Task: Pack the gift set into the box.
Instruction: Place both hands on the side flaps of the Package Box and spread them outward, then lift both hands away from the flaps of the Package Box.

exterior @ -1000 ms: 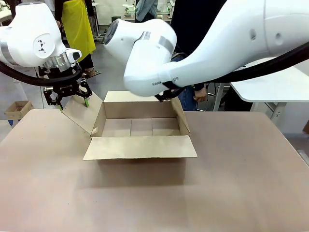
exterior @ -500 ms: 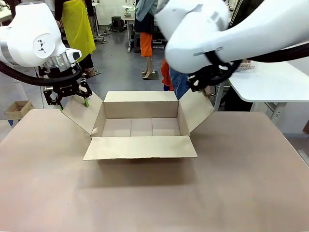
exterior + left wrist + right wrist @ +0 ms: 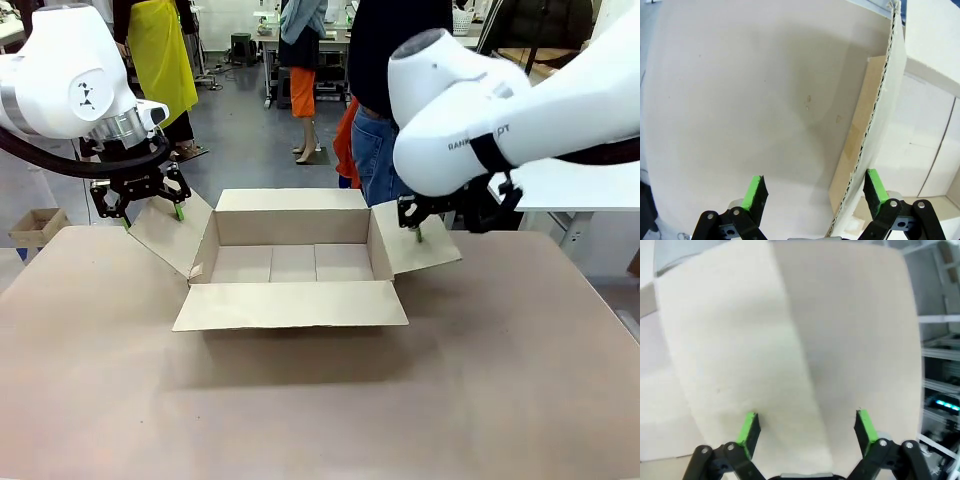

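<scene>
At upper left, the left gripper (image 3: pixel 152 214) hangs wide open astride the left flap (image 3: pixel 170 238) (clamping nothing). At centre, the box (image 3: pixel 290 228) sits open and empty on the table (image 3: pixel 300 400). At right, the right gripper (image 3: pixel 418 232), also spread and empty, is over the right flap (image 3: pixel 430 252). Opening the flaps seems the step in hand; next, the gift set must be fetched. Print on the right arm is only partly readable.

**Both grippers hanging open, fingers down**

The left arm (image 3: pixel 72 80) is reaching in from the left, with the left gripper (image 3: pixel 153 214) pointing downward and its fingers spread wide. The right arm (image 3: pixel 480 110) is bending in from the right, with the right gripper (image 3: pixel 419 230) also pointing downward and its fingers equally parted.
</scene>
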Available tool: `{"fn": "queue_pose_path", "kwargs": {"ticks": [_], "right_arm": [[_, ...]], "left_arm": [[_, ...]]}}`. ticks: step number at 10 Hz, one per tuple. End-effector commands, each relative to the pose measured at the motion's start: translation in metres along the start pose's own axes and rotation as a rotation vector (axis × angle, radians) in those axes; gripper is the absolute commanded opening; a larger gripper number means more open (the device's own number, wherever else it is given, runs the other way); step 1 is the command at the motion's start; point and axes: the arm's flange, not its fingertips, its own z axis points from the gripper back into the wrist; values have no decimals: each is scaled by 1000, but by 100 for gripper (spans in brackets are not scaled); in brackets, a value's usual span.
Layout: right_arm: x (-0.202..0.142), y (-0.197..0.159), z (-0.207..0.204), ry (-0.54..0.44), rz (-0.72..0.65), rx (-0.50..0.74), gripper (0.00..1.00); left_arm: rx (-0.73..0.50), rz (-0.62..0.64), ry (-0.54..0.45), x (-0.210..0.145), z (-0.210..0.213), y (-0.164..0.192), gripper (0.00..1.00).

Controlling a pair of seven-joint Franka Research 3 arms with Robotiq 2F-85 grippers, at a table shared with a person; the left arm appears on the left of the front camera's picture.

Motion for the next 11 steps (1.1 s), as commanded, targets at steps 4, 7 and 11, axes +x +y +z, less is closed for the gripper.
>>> {"fn": "queue_pose_path", "kwargs": {"ticks": [4, 7, 11], "right_arm": [[-9, 6, -14, -7, 5, 48, 100], [-9, 6, -14, -7, 5, 48, 100], [-9, 6, -14, -7, 5, 48, 100]], "left_arm": [[16, 11, -7, -1, 3, 0, 100], [16, 11, -7, -1, 3, 0, 100], [16, 11, -7, -1, 3, 0, 100]]}}
